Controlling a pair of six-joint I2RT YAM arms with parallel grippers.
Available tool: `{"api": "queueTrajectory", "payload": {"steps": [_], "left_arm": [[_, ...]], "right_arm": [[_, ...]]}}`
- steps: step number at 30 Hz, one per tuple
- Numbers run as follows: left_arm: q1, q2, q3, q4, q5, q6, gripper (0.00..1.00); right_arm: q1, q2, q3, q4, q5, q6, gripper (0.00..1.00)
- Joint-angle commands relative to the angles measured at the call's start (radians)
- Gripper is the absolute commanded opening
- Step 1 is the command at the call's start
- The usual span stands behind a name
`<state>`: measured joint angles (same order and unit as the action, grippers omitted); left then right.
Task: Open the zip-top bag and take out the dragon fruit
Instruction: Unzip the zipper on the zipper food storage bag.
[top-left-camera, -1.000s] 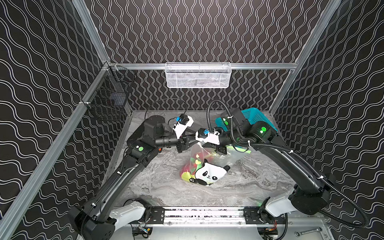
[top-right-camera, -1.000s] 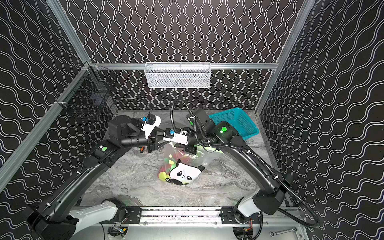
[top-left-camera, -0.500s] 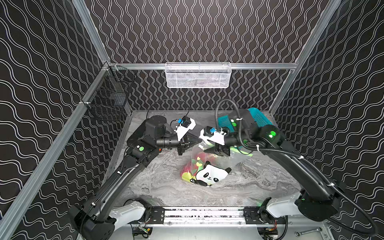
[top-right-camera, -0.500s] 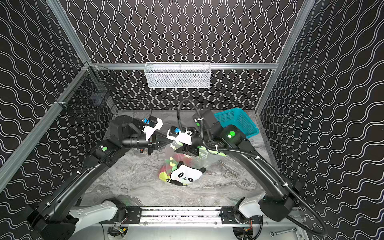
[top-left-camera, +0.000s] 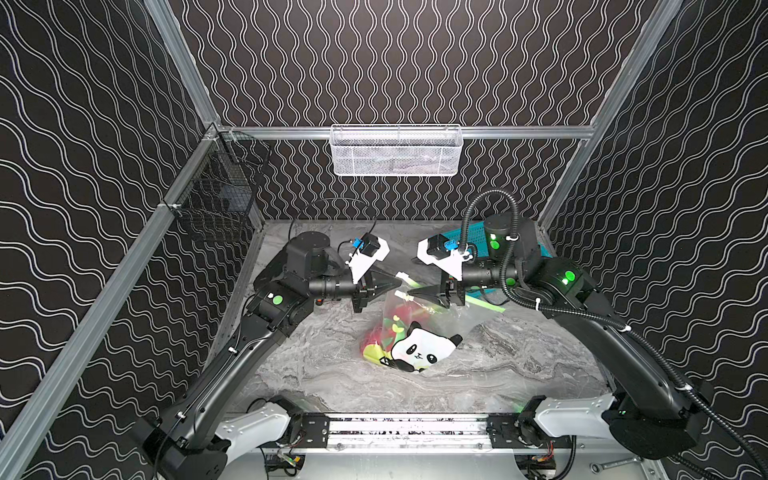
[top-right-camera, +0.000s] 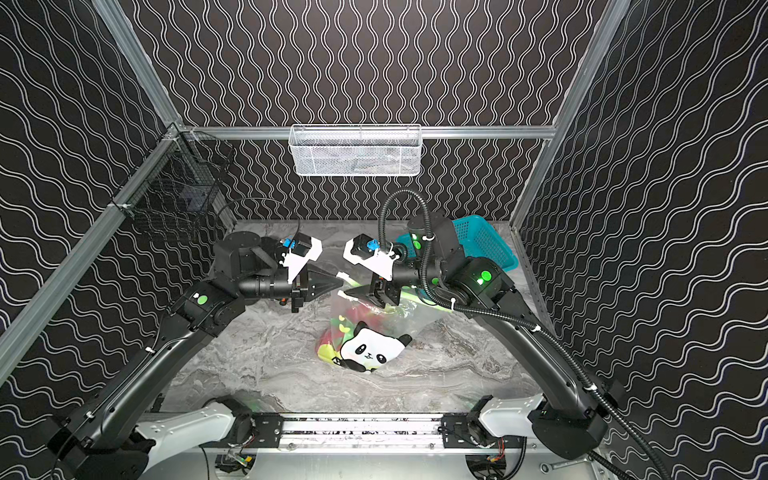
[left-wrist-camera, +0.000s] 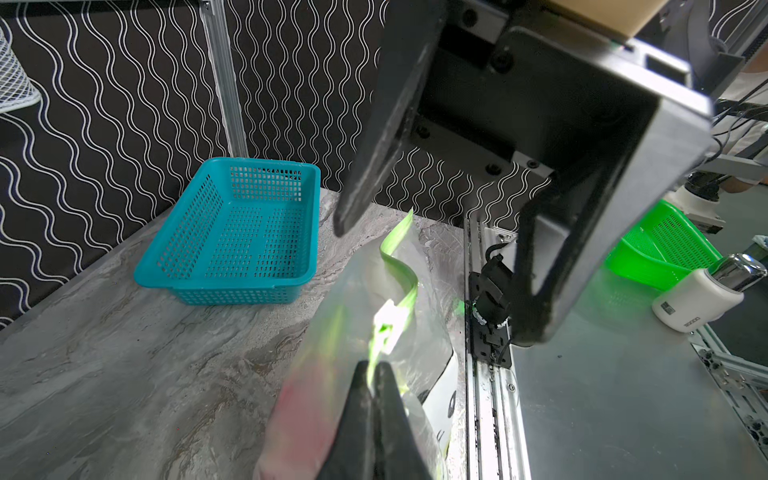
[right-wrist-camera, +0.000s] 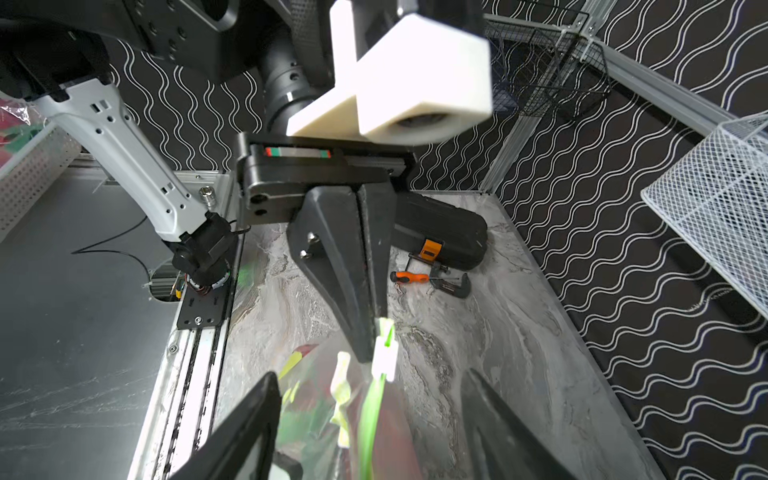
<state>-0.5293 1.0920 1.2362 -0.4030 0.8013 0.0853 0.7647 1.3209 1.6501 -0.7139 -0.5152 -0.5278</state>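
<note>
The zip-top bag (top-left-camera: 419, 332) (top-right-camera: 370, 332) lies mid-table, clear with a panda print, its top lifted. The dragon fruit (top-left-camera: 376, 336) (top-right-camera: 361, 312) shows red through the plastic, inside the bag. My left gripper (top-left-camera: 400, 282) (top-right-camera: 340, 281) (left-wrist-camera: 376, 368) is shut on the bag's lime-green zip strip (left-wrist-camera: 401, 266) beside the white slider (right-wrist-camera: 384, 357). My right gripper (top-left-camera: 412, 296) (top-right-camera: 348, 296) (right-wrist-camera: 370, 376) faces it, open, with the green strip (right-wrist-camera: 370, 415) running between its spread fingers and touching neither. In the right wrist view the left gripper (right-wrist-camera: 370, 353) pinches the strip's end.
A teal basket (top-right-camera: 486, 241) (left-wrist-camera: 237, 237) stands at the back right, behind the right arm. A white wire basket (top-left-camera: 395, 149) hangs on the back rail, a black one (top-left-camera: 220, 199) on the left wall. A black case (right-wrist-camera: 440, 232), clamp (right-wrist-camera: 451, 284) and screwdriver lie back left.
The left gripper has shut on the zip strip. The right gripper has opened, let go of the bag top and risen a little.
</note>
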Motion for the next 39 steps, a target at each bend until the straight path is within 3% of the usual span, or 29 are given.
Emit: {"api": "queueTrajectory", "payload": {"steps": [1, 9, 21, 39], "left_arm": [[0.001, -0.023, -0.006, 0.018, 0.004, 0.028, 0.00], [0.000, -0.027, -0.014, 0.029, 0.001, 0.030, 0.00], [-0.001, -0.017, -0.002, 0.021, 0.000, 0.044, 0.00], [-0.001, -0.015, 0.002, 0.007, -0.007, 0.048, 0.00]], "right_arm": [[-0.009, 0.019, 0.003, 0.046, -0.043, 0.017, 0.65], [-0.032, 0.029, -0.005, 0.056, -0.113, 0.034, 0.34], [-0.031, 0.026, -0.048, 0.086, -0.191, 0.069, 0.35], [-0.031, 0.046, -0.052, 0.116, -0.212, 0.065, 0.21]]}}
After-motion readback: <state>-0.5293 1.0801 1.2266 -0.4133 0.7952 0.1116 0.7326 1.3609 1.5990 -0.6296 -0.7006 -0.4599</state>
